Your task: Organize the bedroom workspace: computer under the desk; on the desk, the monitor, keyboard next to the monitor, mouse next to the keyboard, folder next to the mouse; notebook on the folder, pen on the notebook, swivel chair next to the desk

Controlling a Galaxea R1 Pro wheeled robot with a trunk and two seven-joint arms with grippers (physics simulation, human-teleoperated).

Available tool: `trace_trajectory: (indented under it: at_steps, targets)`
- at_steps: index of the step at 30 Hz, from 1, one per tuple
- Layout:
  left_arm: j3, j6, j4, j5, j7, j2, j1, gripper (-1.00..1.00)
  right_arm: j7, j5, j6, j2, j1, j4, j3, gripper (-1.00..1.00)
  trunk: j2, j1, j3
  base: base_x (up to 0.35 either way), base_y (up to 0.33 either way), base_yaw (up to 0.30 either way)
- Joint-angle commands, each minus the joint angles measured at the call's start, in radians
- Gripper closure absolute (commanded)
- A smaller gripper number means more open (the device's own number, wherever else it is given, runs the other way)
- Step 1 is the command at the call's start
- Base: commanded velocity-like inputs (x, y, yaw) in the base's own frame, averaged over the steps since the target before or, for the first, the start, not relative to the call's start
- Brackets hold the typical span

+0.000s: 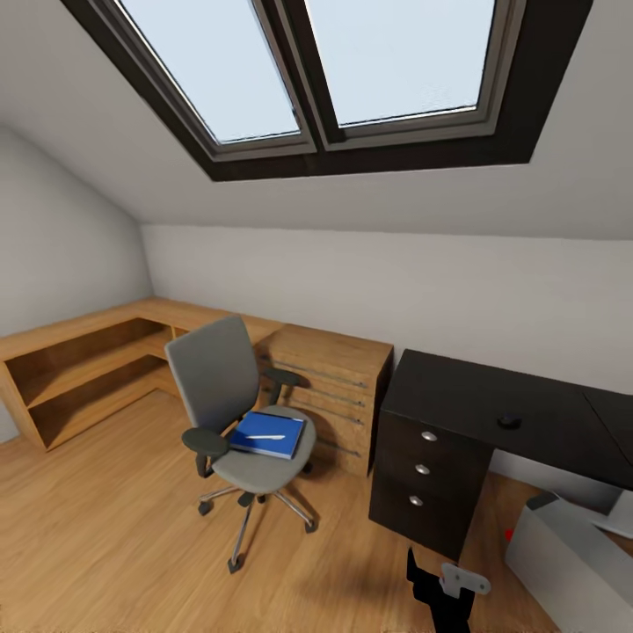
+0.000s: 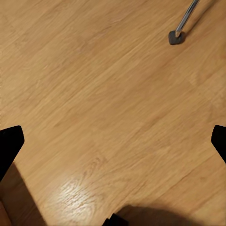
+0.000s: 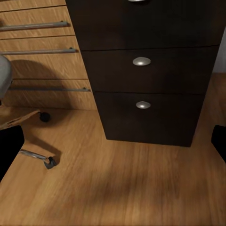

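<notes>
The grey swivel chair with black armrests (image 1: 236, 413) stands on the wooden floor (image 1: 105, 527), well apart from the dark, almost black desk with three silver-knobbed drawers (image 1: 492, 400) and to its left in the head view. On the chair's seat lies the flat blue folder (image 1: 267, 434), with what looks like a slim white pen (image 1: 265, 436) resting across its cover; whether a notebook sits between them cannot be told. A small black mouse (image 1: 509, 421) sits on the desk top. A light grey box, probably the computer case (image 1: 571, 554), rests on the floor near the desk's open side. The folder lies forward and to the left of the robot, so the left arm looks the nearer one for reaching it. The left pincer (image 2: 113, 141) hangs over bare floor, spread wide and empty; the right pincer (image 3: 113, 141), likewise released and empty, faces the desk's drawers.
</notes>
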Motion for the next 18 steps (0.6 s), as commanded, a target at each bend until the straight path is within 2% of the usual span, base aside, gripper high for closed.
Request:
trace_trajectory:
  at_steps: [1,18]
  targets:
    - [-0.006,-0.006,0.000,0.010,0.005,0.001,-0.001,-1.00,-0.001,0.003,-0.004,0.000,-0.001,0.002,-0.005,-1.00,0.006,-0.004,0.000,0.000,0.000,0.000]
    - [-0.006,-0.006,0.000,0.010,0.005,0.001,-0.001,-1.00,-0.001,0.003,-0.004,0.000,-0.001,0.002,-0.005,-1.00,0.013,-0.008,-0.023,0.000,0.000,0.000]
